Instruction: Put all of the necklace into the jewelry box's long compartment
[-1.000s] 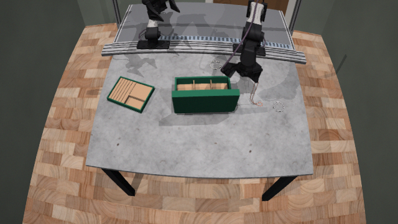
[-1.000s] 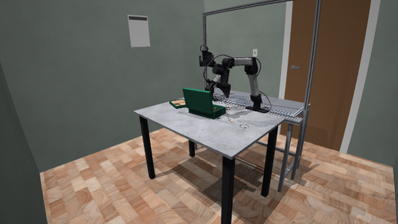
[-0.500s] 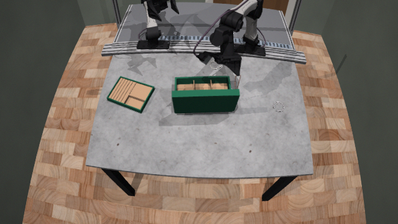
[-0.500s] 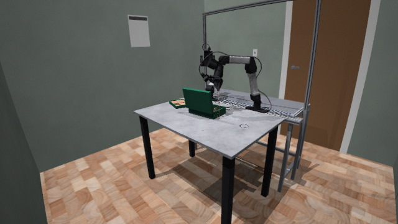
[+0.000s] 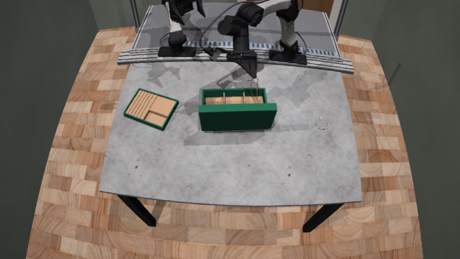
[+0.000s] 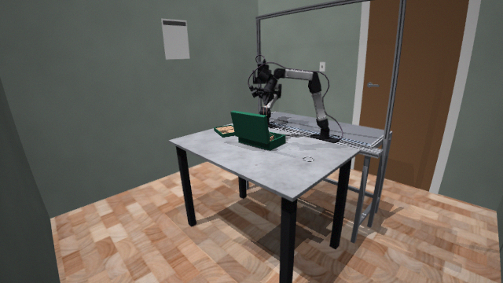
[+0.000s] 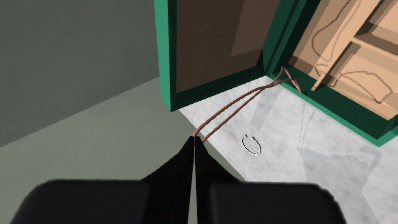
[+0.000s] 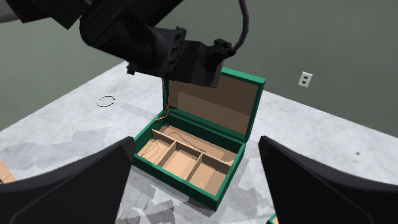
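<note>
Necklace (image 5: 257, 86) (image 7: 220, 108) (image 8: 166, 100) hangs from left claw (image 5: 254, 77) (image 7: 194, 139) at the jewelry box

The left claw is closed, its fingertips pinching the copper-coloured necklace. Two strands run from the tips toward the end of the green jewelry box (image 5: 203, 98) (image 6: 255, 144) (image 7: 350, 111) (image 8: 175, 173), near the hinge corner and the end of the long compartment (image 8: 200, 140). The lower part gathers near that corner; whether any of it touches the compartment's floor, I cannot tell. The upper strands are outside the compartment.

The right claw (image 5: 194, 19) (image 8: 196, 139) is wide open, with nothing between its fingers.

The box stands on the grey tabletop (image 5: 230, 173) (image 6: 251, 163) (image 7: 280, 162) (image 8: 60, 115), its lid (image 5: 237, 119) (image 6: 249, 126) (image 7: 164, 50) (image 8: 257, 100) raised. The long compartment runs beside the lid, with three smaller compartments along its other side. One silvery bangle (image 5: 316, 123) (image 6: 308, 161) (image 8: 105, 106) lies on the tabletop, well apart from the box; another ring is partly hidden near the box's open side. A divided tray (image 5: 144, 121) (image 6: 225, 136) rests apart from the box
</note>
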You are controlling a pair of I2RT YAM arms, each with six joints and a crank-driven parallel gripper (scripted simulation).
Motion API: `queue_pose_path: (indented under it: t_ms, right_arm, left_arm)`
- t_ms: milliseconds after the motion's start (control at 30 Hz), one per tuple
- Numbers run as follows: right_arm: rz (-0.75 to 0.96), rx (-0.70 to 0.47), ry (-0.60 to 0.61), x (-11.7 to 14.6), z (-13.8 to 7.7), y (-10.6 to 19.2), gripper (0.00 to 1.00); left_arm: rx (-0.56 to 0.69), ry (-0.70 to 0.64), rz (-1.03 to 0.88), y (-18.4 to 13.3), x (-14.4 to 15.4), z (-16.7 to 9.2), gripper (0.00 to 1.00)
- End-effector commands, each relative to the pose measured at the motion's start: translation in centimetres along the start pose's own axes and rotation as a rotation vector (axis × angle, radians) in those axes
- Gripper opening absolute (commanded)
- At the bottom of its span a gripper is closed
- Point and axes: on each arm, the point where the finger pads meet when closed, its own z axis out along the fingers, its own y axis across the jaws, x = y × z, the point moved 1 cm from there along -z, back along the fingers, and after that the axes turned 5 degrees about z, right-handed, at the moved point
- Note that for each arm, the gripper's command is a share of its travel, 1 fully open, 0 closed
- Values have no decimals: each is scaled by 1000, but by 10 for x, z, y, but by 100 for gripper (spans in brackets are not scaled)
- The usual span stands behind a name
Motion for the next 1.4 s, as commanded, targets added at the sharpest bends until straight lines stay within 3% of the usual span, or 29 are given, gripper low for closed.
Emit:
queue_pose_path:
  t_ms: [0, 500, 1367]
  right_arm:
    - [-13, 1, -34, -13, -2, 2, 100]
    - [-6, -1, -17, -6, 0, 1, 100]
    - [-6, -1, -17, -6, 0, 1, 100]
  left_arm:
    - [-75, 18, -8, 18, -6, 0, 0]
    - [-221, -19, 59, 33, -57, -22, 0]
    - [-290, -42, 91, 39, -84, -33, 0]
